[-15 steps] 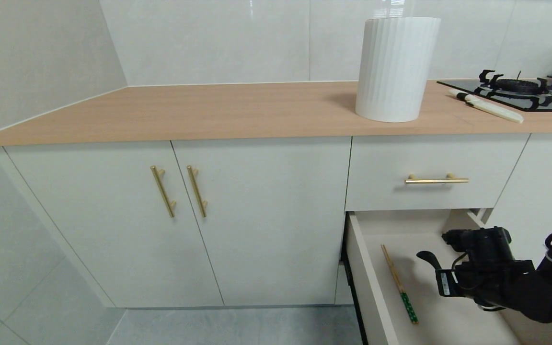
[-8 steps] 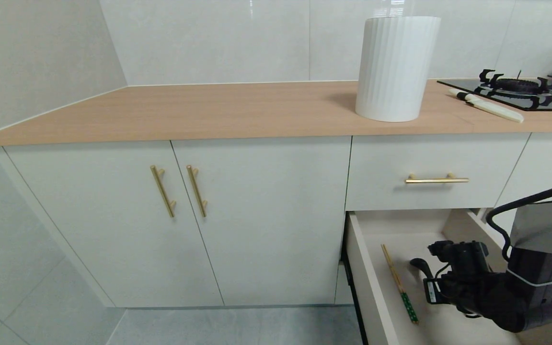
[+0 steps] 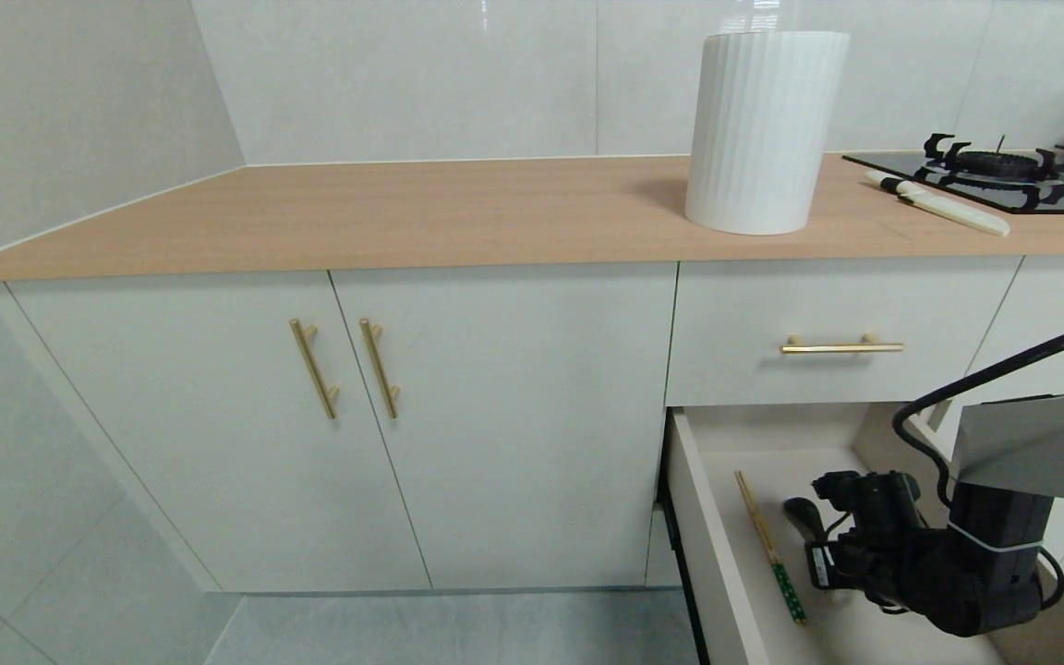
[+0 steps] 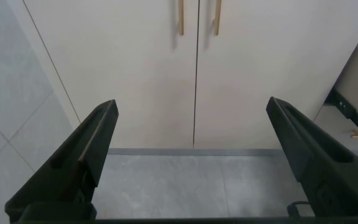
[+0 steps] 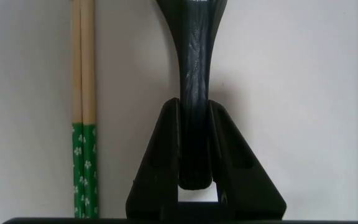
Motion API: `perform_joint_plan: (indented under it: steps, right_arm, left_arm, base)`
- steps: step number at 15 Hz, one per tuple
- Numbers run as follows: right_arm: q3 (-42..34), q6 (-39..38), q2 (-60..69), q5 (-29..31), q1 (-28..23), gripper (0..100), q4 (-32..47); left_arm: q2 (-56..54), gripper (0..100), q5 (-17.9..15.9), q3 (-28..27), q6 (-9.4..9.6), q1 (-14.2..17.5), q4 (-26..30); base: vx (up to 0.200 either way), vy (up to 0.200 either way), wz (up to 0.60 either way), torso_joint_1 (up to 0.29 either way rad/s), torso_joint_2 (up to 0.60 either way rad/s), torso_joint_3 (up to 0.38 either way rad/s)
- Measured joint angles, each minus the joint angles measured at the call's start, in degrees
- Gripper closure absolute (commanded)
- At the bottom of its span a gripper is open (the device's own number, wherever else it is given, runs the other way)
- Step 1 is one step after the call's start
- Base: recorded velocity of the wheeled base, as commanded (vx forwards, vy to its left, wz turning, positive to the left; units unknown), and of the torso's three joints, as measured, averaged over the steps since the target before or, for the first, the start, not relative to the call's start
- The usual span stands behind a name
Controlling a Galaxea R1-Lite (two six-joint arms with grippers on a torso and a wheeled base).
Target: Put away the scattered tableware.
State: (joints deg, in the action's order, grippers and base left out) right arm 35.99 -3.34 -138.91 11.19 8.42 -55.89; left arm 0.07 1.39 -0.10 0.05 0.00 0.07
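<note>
A glossy black spoon point(image 5: 194, 74) is sitting inside the open pale drawer point(image 3: 707, 526), with the right gripper point(image 5: 194, 146) clamping its handle between both fingers. Just beside the spoon, not touching it, a pair of wooden chopsticks with green patterned ends point(image 5: 84, 112) is lying on the drawer floor. Above, a tall white ribbed container point(image 3: 763, 129) is standing on the wooden countertop point(image 3: 403, 212), and a pale knife point(image 3: 938, 203) is lying beside the black gas hob point(image 3: 994, 166). The left gripper point(image 4: 194, 124) is hanging spread wide, facing the white cabinet doors point(image 4: 197, 62).
</note>
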Motion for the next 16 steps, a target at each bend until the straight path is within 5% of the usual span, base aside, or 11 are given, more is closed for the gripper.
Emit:
perform_joint_plan:
  steps: [6,11,14,16]
  right_arm:
    - [-0.90,-0.27,2.63,0.05,-0.02,0,-0.10]
    - [-6.33,-0.13,17.58,0.29,-0.16,0,3.18]
    - [-7.44,-0.07,32.62,0.41,-0.20,0,19.31]
    - [-5.06,-0.07,42.83,-1.69,-0.30,0,41.47]
  left_arm:
    - [0.00,0,0.00,0.00,0.00,0.00,0.00]
    - [0.00,0,0.00,0.00,0.00,0.00,0.00]
    - [0.00,0,0.00,0.00,-0.02,0.00,0.00]
    - [0.00,0,0.00,0.00,-0.02,0.00,0.00]
  base:
    - [0.000,0.000,0.00,0.000,0.00,0.000]
    - [0.000,0.000,0.00,0.000,0.00,0.000]
    - [0.000,0.000,0.00,0.000,0.00,0.000]
    - [0.000,0.000,0.00,0.000,0.00,0.000]
